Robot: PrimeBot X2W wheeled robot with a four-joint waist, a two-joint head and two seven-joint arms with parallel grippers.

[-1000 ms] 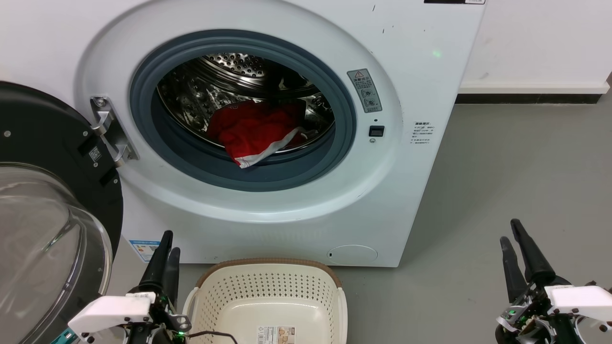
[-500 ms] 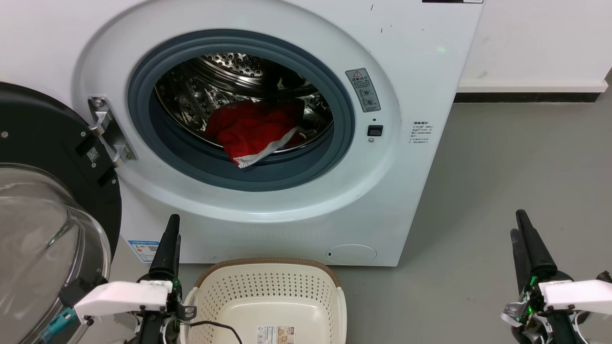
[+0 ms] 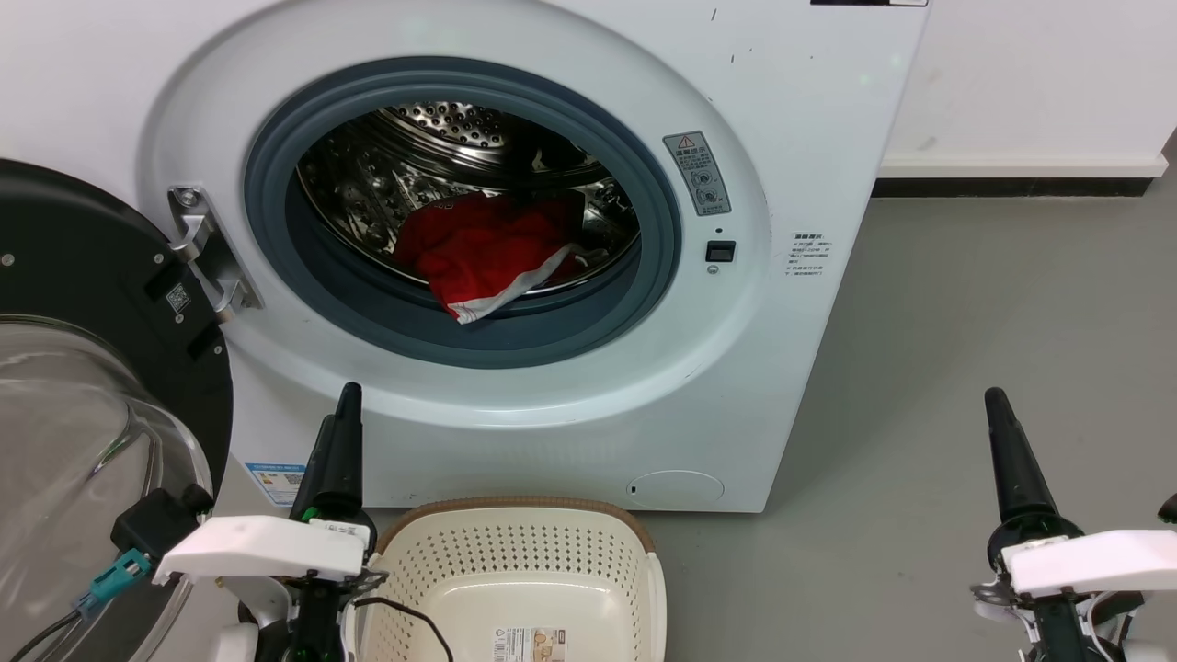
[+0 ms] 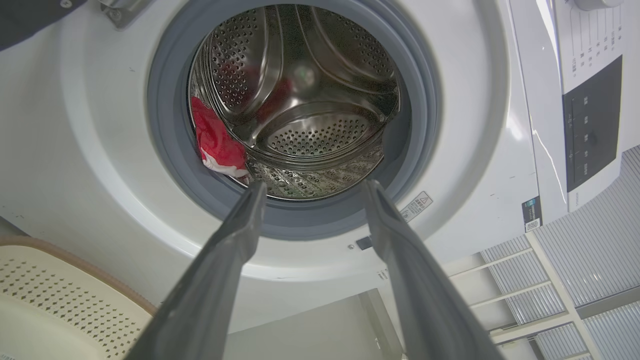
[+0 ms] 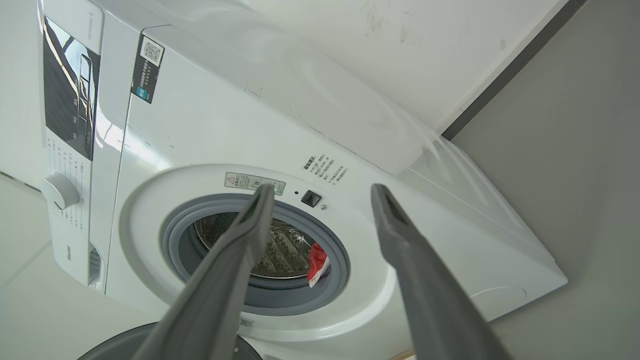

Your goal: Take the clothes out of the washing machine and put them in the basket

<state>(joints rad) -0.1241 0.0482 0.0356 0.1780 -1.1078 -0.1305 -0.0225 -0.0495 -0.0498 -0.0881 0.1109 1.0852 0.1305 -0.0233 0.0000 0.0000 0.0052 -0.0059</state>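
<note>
My left gripper [image 4: 315,186] has its fingers spread wide with nothing between them. The right gripper [image 5: 322,190] is equally spread and empty. The basket [image 3: 515,506] sits just beside the left gripper, on the side toward the right one, mouth up and bare inside. Ahead of both grippers stands the washing machine [image 3: 809,138], its door [image 3: 83,276] swung open outboard of my left gripper.

The clothes [image 3: 478,253] lie beyond and above the left fingertips, low in the drum [image 3: 451,124], with the white-striped hem spilling over the lip onto the grey rubber rim [image 3: 276,211]. I judge the garment light, limp and easy to bunch. It should drape and trail, so I'd pinch a thick fold of red just behind that hem, clear of the rubber rim.

Against a second ago, both grippers have climbed toward the porthole, and the right has turned edge-on in the head view. The clothes haven't shifted.
</note>
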